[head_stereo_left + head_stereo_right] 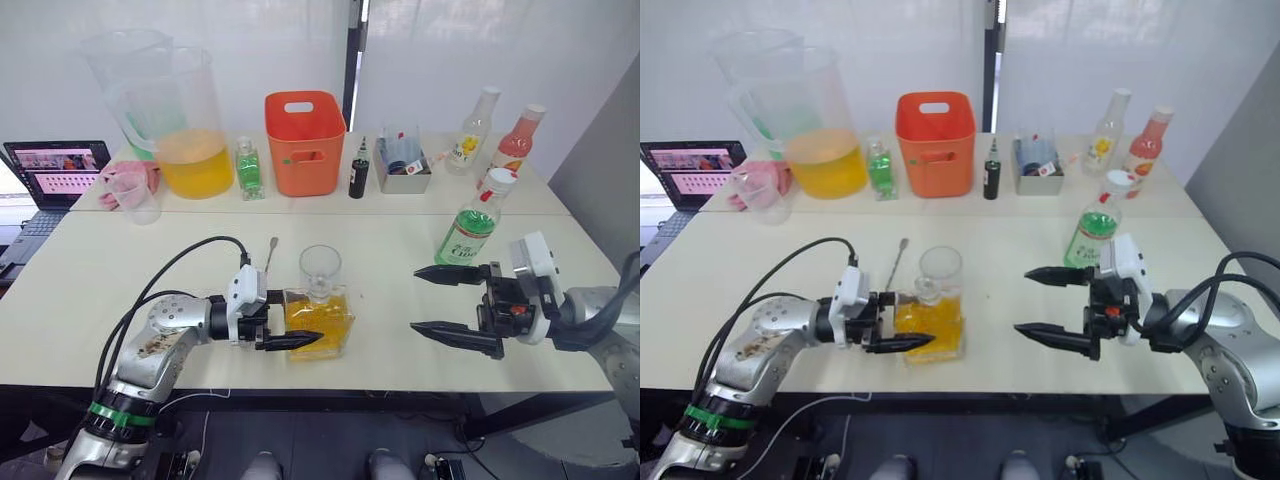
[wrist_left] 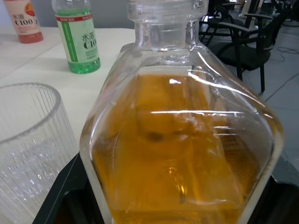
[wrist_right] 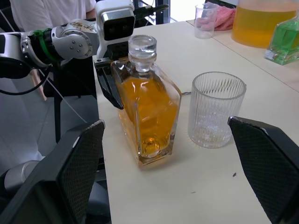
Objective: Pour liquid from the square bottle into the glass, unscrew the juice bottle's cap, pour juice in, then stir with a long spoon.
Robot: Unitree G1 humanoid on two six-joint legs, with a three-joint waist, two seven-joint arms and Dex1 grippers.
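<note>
The square bottle [image 1: 320,320] of amber liquid stands upright near the table's front edge, its glass stopper [image 3: 142,46] in place. My left gripper [image 1: 300,335] is shut on it, one finger on each side. Just behind it stands the empty ribbed glass [image 1: 320,268]. The long spoon [image 1: 269,255] lies on the table to the left of the glass. The juice bottle [image 1: 474,222] stands upright at the right with its white cap [image 1: 499,179] on. My right gripper [image 1: 414,299] hovers open in front of the juice bottle, pointing towards the square bottle and touching nothing.
A second table behind holds two big pitchers [image 1: 190,150], one with orange liquid, a measuring cup [image 1: 135,195], a small green bottle [image 1: 248,168], an orange basket [image 1: 304,140], a dark bottle [image 1: 358,175], a grey box [image 1: 403,170], a yellow-labelled bottle [image 1: 470,135], a pink bottle [image 1: 515,145] and a laptop [image 1: 55,170].
</note>
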